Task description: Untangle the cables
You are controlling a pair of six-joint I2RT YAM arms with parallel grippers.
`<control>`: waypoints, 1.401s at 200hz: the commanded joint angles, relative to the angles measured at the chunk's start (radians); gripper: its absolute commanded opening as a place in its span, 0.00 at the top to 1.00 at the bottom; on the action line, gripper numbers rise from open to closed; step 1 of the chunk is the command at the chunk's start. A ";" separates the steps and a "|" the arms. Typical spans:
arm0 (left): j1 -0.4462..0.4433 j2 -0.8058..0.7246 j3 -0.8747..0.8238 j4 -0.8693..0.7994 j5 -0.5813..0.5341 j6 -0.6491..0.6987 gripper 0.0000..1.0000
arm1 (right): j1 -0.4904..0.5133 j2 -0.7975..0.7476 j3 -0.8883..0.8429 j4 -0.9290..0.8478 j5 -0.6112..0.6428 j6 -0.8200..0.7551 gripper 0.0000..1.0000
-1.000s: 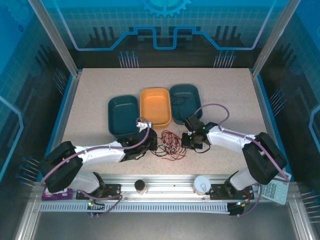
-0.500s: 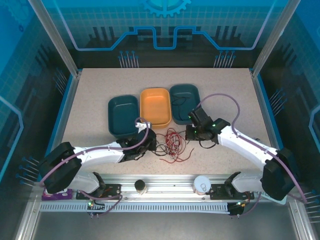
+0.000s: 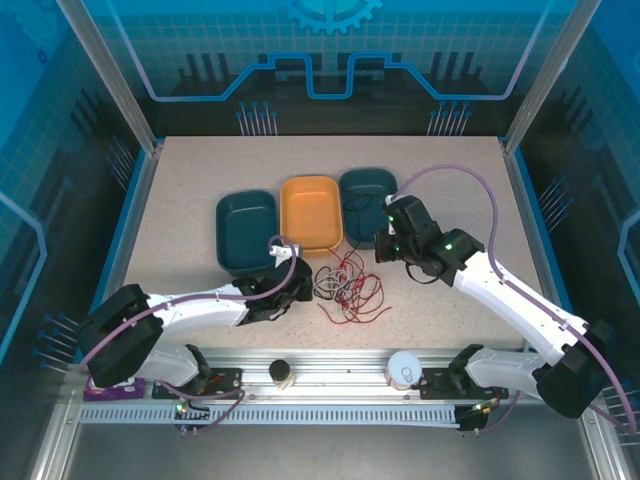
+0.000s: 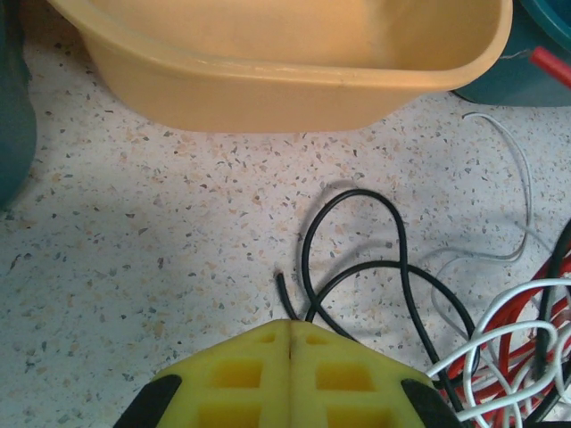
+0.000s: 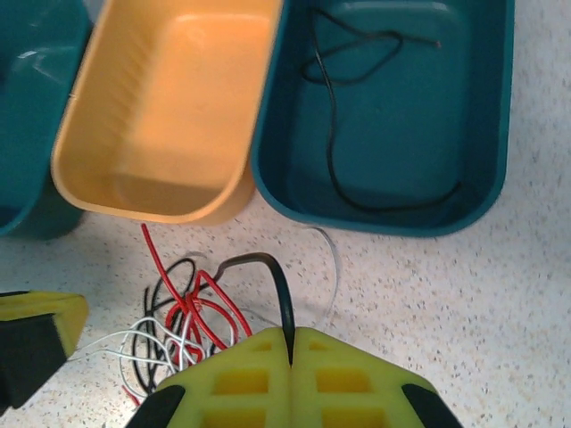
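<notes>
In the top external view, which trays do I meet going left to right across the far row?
Dark teal plastic tray → orange plastic tray → second dark teal plastic tray, which holds a thin black wire.

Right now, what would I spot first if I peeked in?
The tangle of red, black and white cables in the middle of the table, just in front of a bright orange tray. One black cable lies in the teal tray to its right.
</notes>
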 commanded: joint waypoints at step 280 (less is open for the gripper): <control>-0.004 -0.204 -0.181 0.676 0.284 0.357 0.01 | 0.284 -0.225 0.174 0.209 0.176 -0.397 1.00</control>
